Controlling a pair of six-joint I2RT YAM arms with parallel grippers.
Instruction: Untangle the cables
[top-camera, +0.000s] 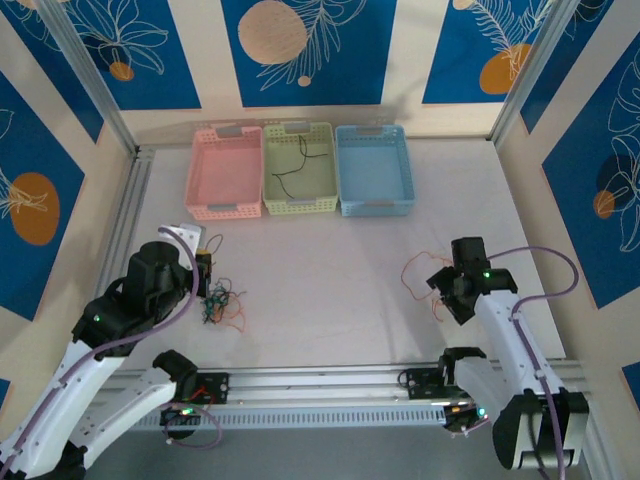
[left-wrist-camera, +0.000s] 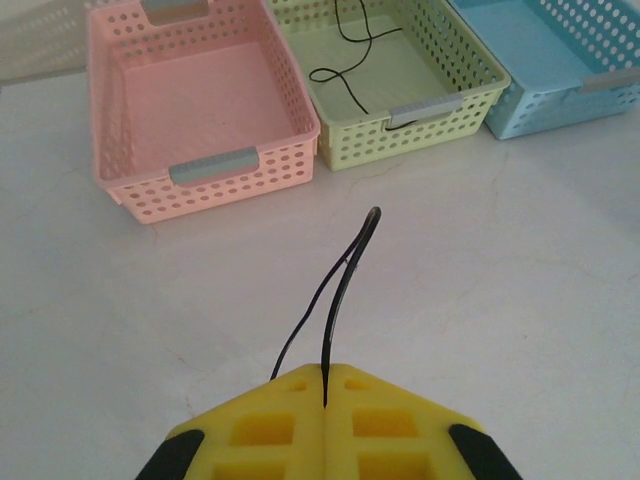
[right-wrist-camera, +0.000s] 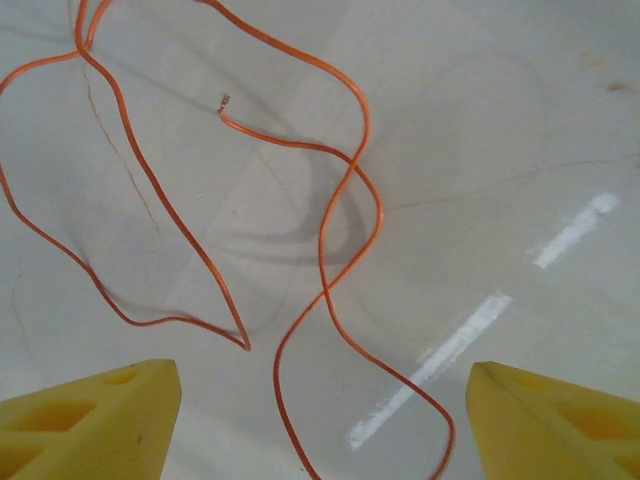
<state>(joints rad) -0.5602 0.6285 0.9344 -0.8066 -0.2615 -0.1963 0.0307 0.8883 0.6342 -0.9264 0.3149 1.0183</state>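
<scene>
My left gripper (left-wrist-camera: 328, 368) is shut on a thin black cable (left-wrist-camera: 345, 285) that loops up out of the yellow fingertips. In the top view the left gripper (top-camera: 205, 272) hangs well above a small knot of green, red and black cables (top-camera: 222, 304) on the table. A loose orange cable (right-wrist-camera: 330, 240) lies in curls on the table under my right gripper (right-wrist-camera: 325, 410), whose yellow fingers (right-wrist-camera: 95, 415) stand wide apart with nothing gripped. In the top view the right gripper (top-camera: 447, 292) sits beside that orange cable (top-camera: 413, 272).
Three baskets stand in a row at the back: pink (top-camera: 222, 170), green (top-camera: 325, 170) and blue (top-camera: 373, 168). A black cable (top-camera: 298, 172) lies in the green basket (left-wrist-camera: 425, 110). Metal rails run along the table's near edge (top-camera: 330, 385).
</scene>
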